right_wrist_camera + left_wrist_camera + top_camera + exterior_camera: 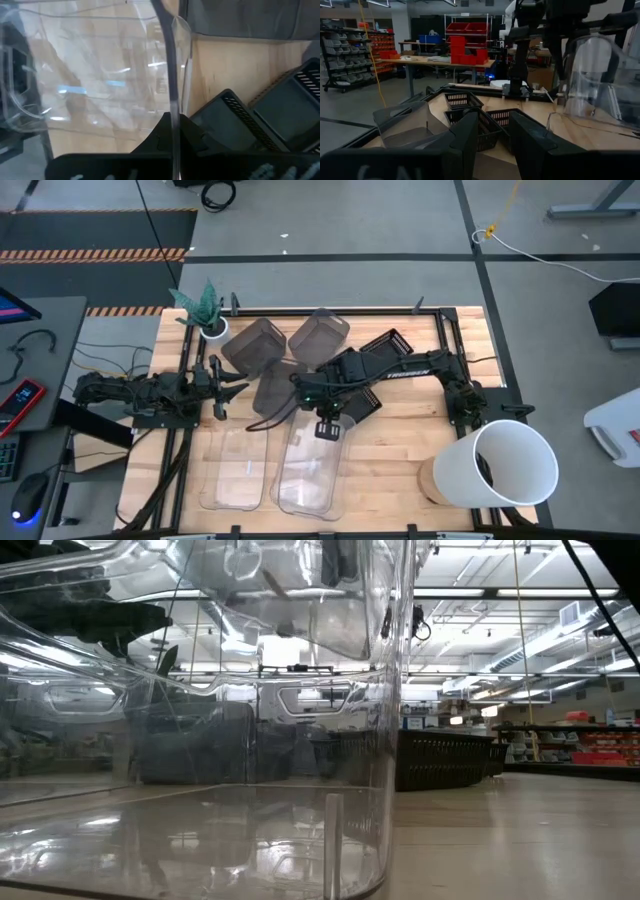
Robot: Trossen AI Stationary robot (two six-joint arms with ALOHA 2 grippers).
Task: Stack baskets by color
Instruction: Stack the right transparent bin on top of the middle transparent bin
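At the near centre of the table, the right gripper (328, 427) is pinched tight on the rim of a clear basket (310, 470), the thin wall running straight between its fingers in the right wrist view. That basket lies lengthwise toward the front edge, just beside a second clear basket (233, 468) on its left. Whether the held one already has a third clear basket nested inside it I cannot tell; the low view shows only overlapping clear walls close to the lens.

The left gripper (222, 387) waits at the table's left side, beside the small white plant pot (213, 329), its fingers (470, 131) partly apart and holding nothing.

Behind the clear pair, the smoky grey baskets are still loose: one (253, 345) near the pot, one (320, 335) beside it toward the back, and one (275, 388) lying between them and the clear baskets. None looks nested. The black slatted baskets (385, 350) sit in a cluster under and behind the right arm, overlapping but not neatly stacked as far as I can see. The big white bucket (505, 463) stands at the right front corner.

My judgement: the task is early. The clear group is in hand, with the grey and black groups left to do.
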